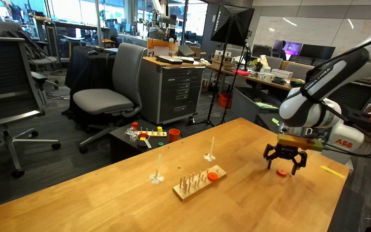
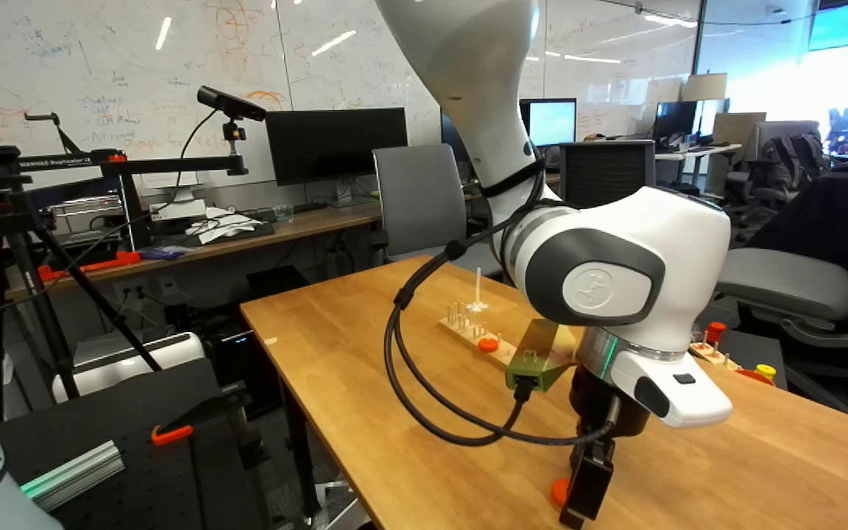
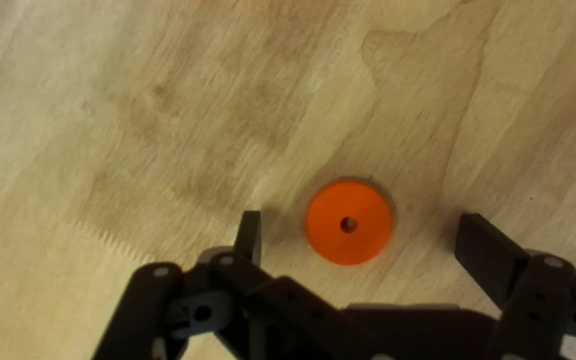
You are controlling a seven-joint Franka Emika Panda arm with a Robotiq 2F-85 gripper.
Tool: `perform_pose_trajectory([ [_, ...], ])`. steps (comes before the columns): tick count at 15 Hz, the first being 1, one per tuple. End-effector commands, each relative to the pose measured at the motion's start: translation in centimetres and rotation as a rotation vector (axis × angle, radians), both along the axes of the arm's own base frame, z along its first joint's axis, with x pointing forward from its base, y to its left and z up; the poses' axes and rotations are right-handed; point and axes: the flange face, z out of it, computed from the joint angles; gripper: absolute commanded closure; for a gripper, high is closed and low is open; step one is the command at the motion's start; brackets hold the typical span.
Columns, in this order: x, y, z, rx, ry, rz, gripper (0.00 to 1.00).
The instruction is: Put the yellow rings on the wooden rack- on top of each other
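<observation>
So gripper is spread wide rn, straddling 1 orange ring, gap each side, 2nd ring on wooden rack

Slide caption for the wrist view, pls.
Open hand poised over an ungripped orange ring lying flat on the wooden tabletop.

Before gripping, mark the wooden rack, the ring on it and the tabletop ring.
Wooden rack (image 1: 198, 188): in an exterior view, base's long edge.
Rack ring (image 1: 212, 176): in an exterior view, top face.
Tabletop ring (image 3: 366, 225): wrist view, face beside hole.
</observation>
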Motion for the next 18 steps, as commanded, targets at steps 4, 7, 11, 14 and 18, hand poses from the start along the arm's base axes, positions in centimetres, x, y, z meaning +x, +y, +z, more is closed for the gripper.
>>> perform_pose_trajectory([
  [4,-0.3,0.6,-0.8,0.031,-0.028,-0.020,0.26],
  [7,-0.2,0.5,-0.3,0.032,-0.039,-0.026,0.49],
  [11,-0.2,0.3,0.2,0.040,-0.038,-0.032,0.76],
  [14,0.7,0.9,1.6,0.040,-0.057,-0.014,0.81],
  [18,2.5,4.6,3.6,0.041,-0.084,0.058,0.83],
])
